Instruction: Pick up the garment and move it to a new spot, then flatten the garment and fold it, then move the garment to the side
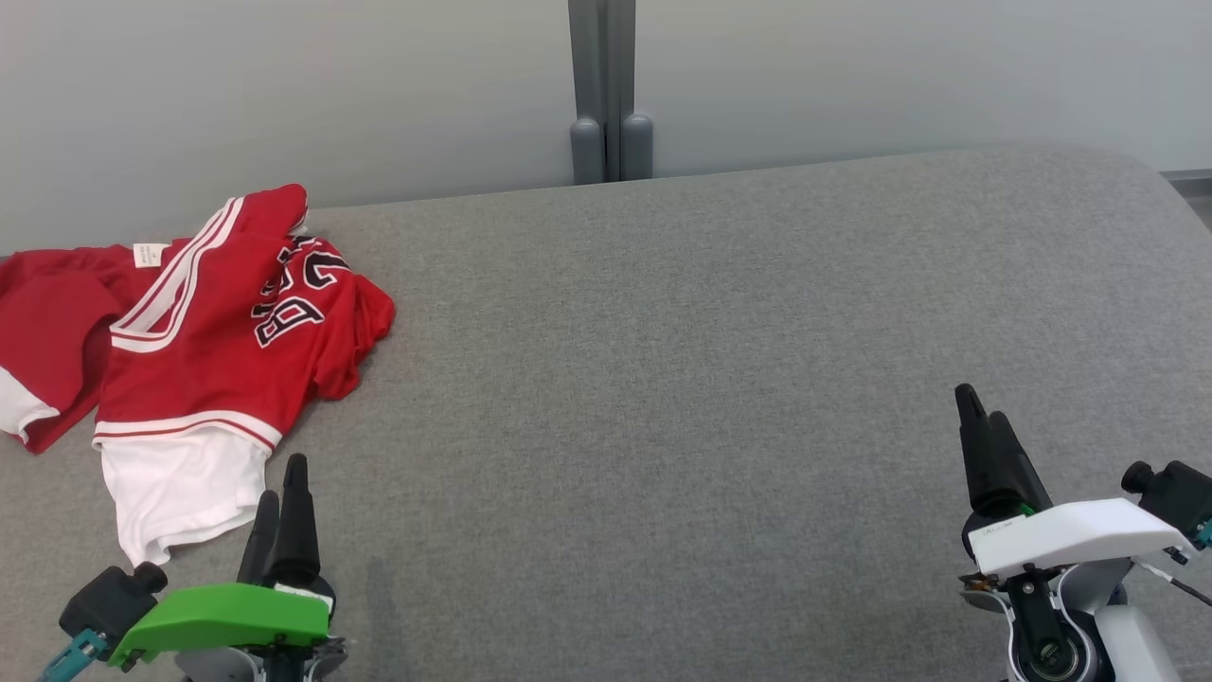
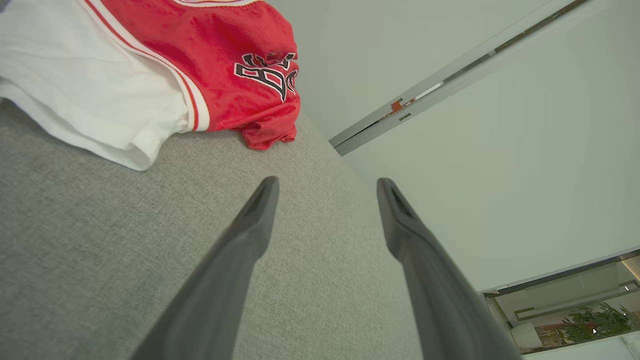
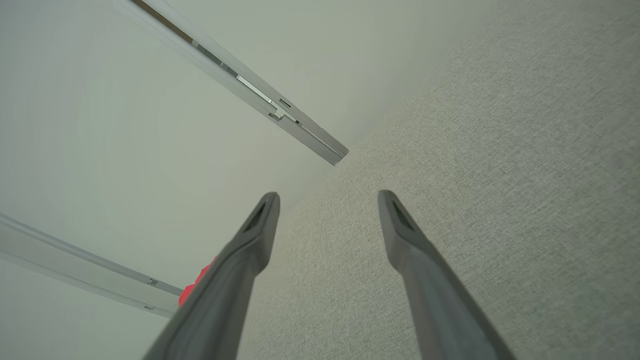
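A crumpled red jersey (image 1: 218, 332) with white trim, black lettering and a white hem lies at the far left of the grey fabric surface (image 1: 663, 379). The left wrist view has the same jersey (image 2: 200, 65) at its upper left. My left gripper (image 1: 282, 483) hovers just below the white hem, open and holding nothing; its fingers (image 2: 250, 225) stand apart over bare fabric. My right gripper (image 1: 980, 412) is far off at the lower right, open and holding nothing, with its fingers (image 3: 400, 230) spread. A sliver of red jersey (image 3: 197, 280) peeks from behind its left finger.
A pale wall (image 1: 284, 85) with a grey vertical post (image 1: 606, 95) stands behind the surface's far edge. The surface curves down at the right corner (image 1: 1136, 180). Wide bare fabric stretches between the two grippers.
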Controlling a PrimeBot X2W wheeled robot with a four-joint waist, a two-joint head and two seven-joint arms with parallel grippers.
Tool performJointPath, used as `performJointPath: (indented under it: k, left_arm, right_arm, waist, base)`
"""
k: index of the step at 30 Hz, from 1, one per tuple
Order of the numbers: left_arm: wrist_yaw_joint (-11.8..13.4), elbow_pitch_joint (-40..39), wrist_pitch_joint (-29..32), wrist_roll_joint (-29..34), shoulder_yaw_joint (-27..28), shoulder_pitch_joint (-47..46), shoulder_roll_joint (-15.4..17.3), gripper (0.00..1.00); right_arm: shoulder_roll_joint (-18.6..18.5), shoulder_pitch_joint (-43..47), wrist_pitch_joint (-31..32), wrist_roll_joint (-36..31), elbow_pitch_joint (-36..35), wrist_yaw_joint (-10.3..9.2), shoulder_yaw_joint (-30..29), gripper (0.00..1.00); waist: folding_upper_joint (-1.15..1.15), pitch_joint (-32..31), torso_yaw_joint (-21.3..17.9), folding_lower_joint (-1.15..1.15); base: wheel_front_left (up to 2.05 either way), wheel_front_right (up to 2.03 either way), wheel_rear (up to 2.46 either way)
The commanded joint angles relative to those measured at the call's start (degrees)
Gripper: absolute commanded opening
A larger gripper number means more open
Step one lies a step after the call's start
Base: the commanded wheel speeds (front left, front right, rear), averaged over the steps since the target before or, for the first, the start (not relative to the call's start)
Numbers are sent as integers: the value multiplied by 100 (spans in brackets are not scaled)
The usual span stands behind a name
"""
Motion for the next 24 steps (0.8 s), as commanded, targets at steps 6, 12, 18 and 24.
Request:
performJointPath:
  k: [6,12,18,24]
  left_arm:
    - [18,-236,-156,1037,-62,63,40,100]
    - [52,-307,-265,1742,-111,148,60,100]
    - [145,-375,-367,2281,-130,205,64,100]
    - [185,-385,-466,2749,-192,270,93,100]
  right_arm:
    - [-81,-60,-166,-841,-174,2,77,100]
    - [-122,-63,-275,-1518,-120,2,157,100]
    - [-147,-72,-377,-2099,-51,2,187,100]
    - [-166,-52,-475,-2568,36,2,229,100]
  waist:
    - [0,-4,8,0]
    - [0,-5,14,0]
    - [0,-5,23,0]
    - [0,-14,28,0]
  base:
    - [0,0,0]
    - [0,0,0]
    - [0,0,0]
    - [0,0,0]
